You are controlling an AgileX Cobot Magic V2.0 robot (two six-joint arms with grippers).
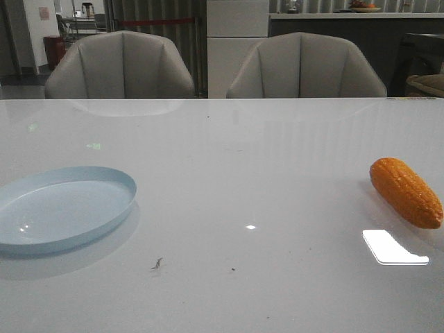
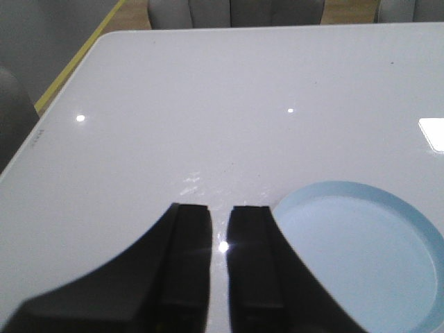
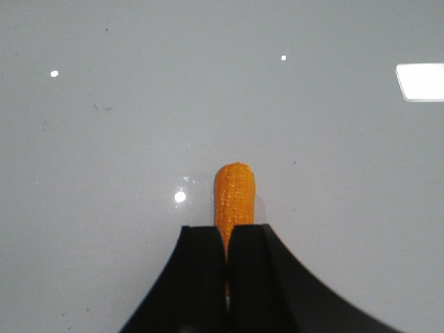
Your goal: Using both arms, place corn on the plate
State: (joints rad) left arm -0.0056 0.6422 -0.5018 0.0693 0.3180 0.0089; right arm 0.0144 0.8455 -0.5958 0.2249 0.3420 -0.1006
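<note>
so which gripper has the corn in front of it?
The right gripper: the orange corn lies just past its fingertips. The left gripper sits beside the plate.

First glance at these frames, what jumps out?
The orange corn lies alone at the far right of the white table; the right gripper, nearly shut, hangs above it in the right wrist view. Far left sits the pale-blue plate, nothing on it, beside the left gripper, whose fingers are slightly apart.
</note>
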